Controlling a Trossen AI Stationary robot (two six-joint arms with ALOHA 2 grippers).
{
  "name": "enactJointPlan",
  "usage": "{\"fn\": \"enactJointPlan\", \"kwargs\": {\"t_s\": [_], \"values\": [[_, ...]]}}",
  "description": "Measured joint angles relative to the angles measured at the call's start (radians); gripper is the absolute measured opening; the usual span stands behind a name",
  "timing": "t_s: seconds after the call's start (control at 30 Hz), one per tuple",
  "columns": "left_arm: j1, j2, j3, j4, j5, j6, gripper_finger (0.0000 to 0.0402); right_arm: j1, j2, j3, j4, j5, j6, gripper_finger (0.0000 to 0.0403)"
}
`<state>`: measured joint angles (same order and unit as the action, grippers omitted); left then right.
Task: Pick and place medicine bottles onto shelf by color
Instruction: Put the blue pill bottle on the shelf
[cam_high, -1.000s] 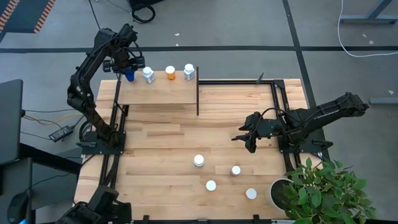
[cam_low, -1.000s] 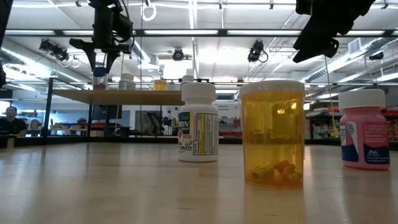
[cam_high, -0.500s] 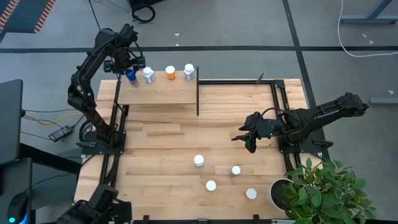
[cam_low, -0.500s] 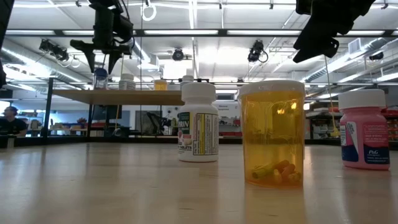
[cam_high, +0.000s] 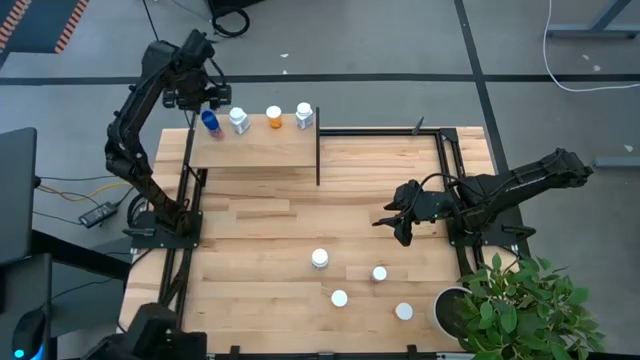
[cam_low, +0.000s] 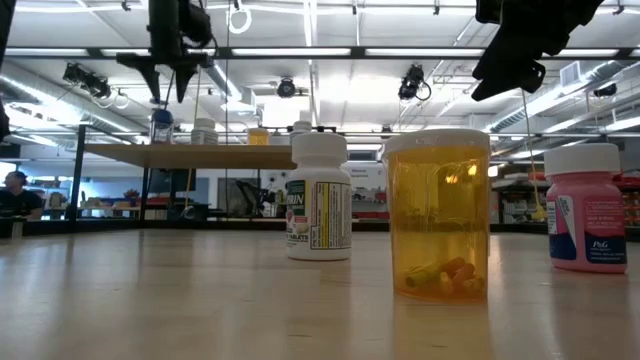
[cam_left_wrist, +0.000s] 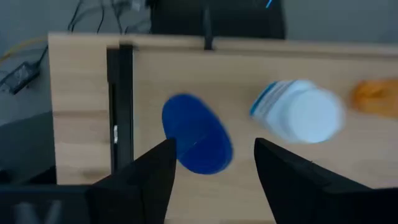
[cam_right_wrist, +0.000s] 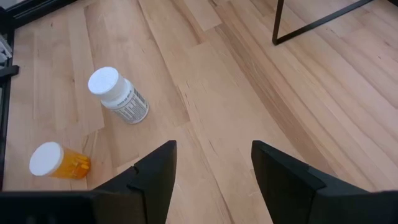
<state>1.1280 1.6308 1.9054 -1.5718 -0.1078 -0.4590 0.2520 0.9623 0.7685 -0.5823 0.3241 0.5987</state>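
Observation:
The shelf stands at the table's far left. On it stand a blue-capped bottle, a white bottle, an orange bottle and a white-capped bottle. My left gripper hangs open and empty above the blue cap, clear of it. My right gripper hangs open and empty over the table's right middle. Several white-capped bottles stand upright on the table near the front, among them one white, one pinkish and one orange.
A black frame post stands at the shelf's right end, and black rails run along the table's right side. A potted plant stands at the near right corner. A person shows far behind the table.
My left gripper has gone up a little and still hangs over the blue-capped bottle, which stays standing on the shelf's left end.

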Motion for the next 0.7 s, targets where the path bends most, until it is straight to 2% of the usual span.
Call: {"fn": "enactJointPlan", "kwargs": {"t_s": [0.17, 0.27, 0.47, 0.7], "values": [[-0.061, -0.003, 0.142, 0.003, 0.049, 0.011, 0.0208, 0.0, 0.0, 0.0, 0.0, -0.003, 0.0, 0.0216], [-0.141, -0.003, 0.157, 0.002, 0.087, 0.034, 0.0196, -0.001, 0.0, 0.0, 0.0, 0.008, -0.003, 0.0216], [-0.248, -0.003, 0.046, 0.001, 0.085, 0.052, 0.0168, -0.001, 0.0, 0.0, 0.0, 0.028, -0.02, 0.0216], [-0.245, -0.002, -0.068, 0.0, 0.078, 0.069, 0.0141, -0.001, 0.0, 0.0, 0.0, 0.018, 0.024, 0.0216]]}}
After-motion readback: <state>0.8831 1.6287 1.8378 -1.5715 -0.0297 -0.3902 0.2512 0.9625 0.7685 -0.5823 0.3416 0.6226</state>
